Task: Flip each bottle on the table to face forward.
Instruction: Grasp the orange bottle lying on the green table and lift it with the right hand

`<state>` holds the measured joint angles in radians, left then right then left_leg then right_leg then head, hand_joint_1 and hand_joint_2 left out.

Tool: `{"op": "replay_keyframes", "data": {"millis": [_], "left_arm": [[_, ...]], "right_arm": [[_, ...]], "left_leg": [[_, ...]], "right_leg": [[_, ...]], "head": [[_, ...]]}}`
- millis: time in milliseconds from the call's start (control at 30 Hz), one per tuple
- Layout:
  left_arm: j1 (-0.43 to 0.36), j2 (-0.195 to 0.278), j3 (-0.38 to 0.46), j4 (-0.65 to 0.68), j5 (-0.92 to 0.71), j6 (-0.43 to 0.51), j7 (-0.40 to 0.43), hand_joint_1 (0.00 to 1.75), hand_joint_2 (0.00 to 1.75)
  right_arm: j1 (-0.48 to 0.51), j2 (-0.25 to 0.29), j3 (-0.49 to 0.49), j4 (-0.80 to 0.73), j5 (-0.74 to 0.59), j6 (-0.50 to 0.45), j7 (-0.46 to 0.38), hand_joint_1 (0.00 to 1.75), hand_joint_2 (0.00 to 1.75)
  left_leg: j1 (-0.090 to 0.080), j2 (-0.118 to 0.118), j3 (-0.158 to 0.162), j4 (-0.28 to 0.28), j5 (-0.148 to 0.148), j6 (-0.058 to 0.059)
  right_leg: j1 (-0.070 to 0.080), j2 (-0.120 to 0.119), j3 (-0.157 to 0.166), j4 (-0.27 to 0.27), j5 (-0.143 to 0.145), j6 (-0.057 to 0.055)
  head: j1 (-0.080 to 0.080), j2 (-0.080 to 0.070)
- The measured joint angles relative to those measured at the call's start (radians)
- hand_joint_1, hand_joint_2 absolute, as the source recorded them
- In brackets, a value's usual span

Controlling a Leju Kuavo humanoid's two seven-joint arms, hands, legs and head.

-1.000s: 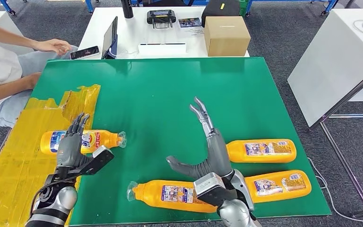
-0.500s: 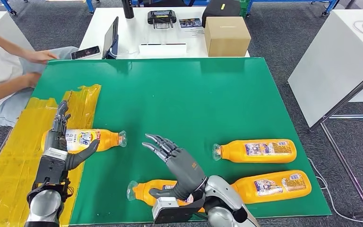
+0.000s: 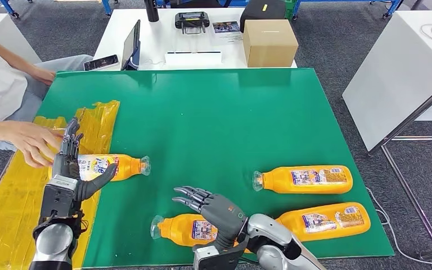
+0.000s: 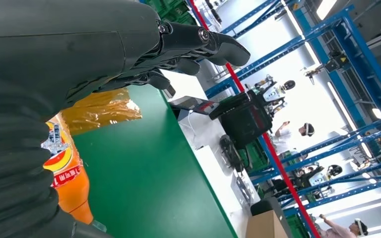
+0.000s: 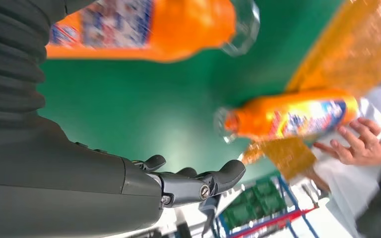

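Note:
Several orange bottles lie on their sides on the green table (image 3: 202, 112). The left bottle (image 3: 104, 167) has its cap pointing right; a person's hand (image 3: 29, 142) touches its base. My left hand (image 3: 69, 171) stands by it, fingers straight up and thumb spread toward the label, holding nothing. In the left wrist view that bottle (image 4: 68, 174) lies beneath the fingers (image 4: 198, 39). My right hand (image 3: 215, 207) hovers with spread fingers over the front bottle (image 3: 181, 230), which the right wrist view shows as the front bottle (image 5: 144, 27) next to the hand. Two more bottles (image 3: 306, 179) (image 3: 329, 219) lie at the right.
Yellow tape (image 3: 28, 191) covers the table's left side. Behind the green table stands a white table with a cardboard box (image 3: 269, 42), a laptop (image 3: 131, 45) and a phone (image 3: 100, 62). A person sits at the far left. A white panel (image 3: 405, 73) stands at the right.
My right hand turned palm-down and sank toward the front bottle. My left hand rotated upright beside the left bottle. The person's hand came from the person's lap to the left bottle's base.

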<state>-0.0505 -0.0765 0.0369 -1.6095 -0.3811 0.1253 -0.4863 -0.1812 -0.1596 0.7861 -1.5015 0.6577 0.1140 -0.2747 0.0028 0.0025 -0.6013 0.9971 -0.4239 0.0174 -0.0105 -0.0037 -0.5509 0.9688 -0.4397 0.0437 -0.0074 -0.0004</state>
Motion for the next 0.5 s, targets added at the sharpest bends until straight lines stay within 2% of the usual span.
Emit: {"op": "replay_keyframes", "data": {"millis": [267,500], "left_arm": [[-0.003,-0.002,-0.001,0.018,0.015,0.001,-0.002,0.00,1.75],[-0.003,-0.002,-0.001,0.027,0.016,0.002,-0.002,0.00,1.75]], "right_arm": [[-0.027,-0.114,0.038,0.018,-0.003,0.020,-0.008,0.00,1.75],[-0.036,-0.181,0.058,0.018,0.024,0.018,0.002,0.00,1.75]], "left_leg": [[0.000,0.000,0.000,0.000,0.000,0.000],[0.000,0.000,0.000,0.000,0.000,0.000]], "right_leg": [[0.000,0.000,0.000,0.000,0.000,0.000],[0.000,0.000,0.000,0.000,0.000,0.000]], "head": [[0.000,0.000],[0.000,0.000]]}}
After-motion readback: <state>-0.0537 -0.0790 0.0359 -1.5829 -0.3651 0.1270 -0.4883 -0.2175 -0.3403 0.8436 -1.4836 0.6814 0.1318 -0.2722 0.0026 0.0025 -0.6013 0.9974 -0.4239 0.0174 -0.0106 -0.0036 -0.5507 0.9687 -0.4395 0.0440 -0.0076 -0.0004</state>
